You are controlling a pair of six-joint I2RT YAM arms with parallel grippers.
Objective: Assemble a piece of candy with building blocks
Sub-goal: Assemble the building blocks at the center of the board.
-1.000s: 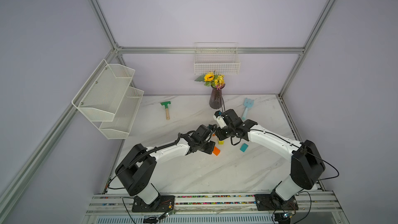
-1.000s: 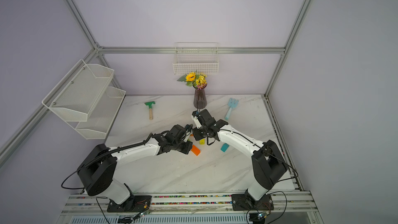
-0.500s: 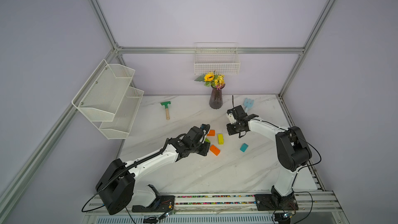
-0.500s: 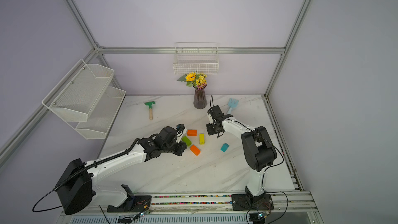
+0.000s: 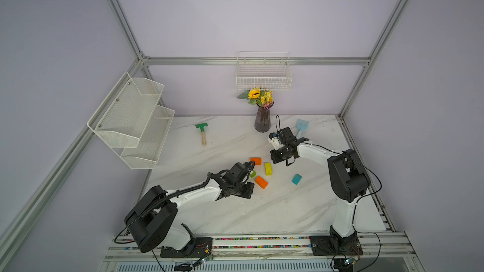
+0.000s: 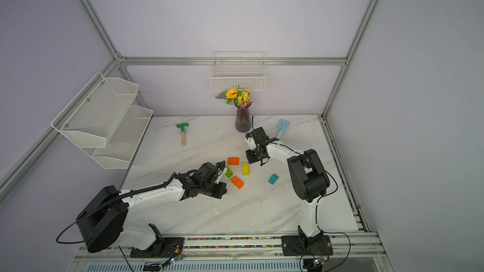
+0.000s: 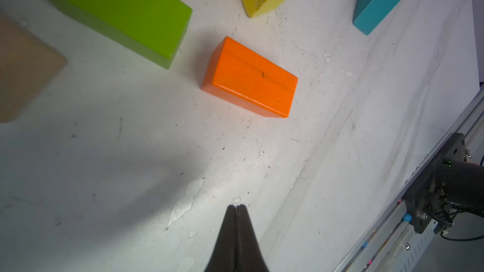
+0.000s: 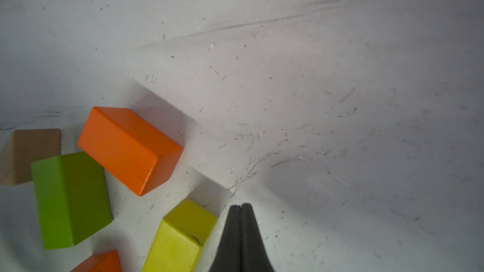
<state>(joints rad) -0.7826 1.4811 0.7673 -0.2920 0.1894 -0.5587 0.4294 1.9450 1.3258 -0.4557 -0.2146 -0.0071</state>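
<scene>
Blocks [image 6: 237, 182] loose on table [image 5: 262, 213], candy unbuilt; left gripper [image 7: 237, 207] pressed together, empty, near orange block [image 7: 250, 78]; right gripper [image 8: 241, 205] likewise, just beside yellow block [image 8: 183, 236], probably closed for nudging into line rather than lifting.

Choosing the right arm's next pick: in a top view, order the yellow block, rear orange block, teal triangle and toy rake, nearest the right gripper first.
1. yellow block, right beside the right gripper
2. rear orange block, to its left
3. teal triangle, front right, nearer the bases
4. toy rake, far back left
</scene>
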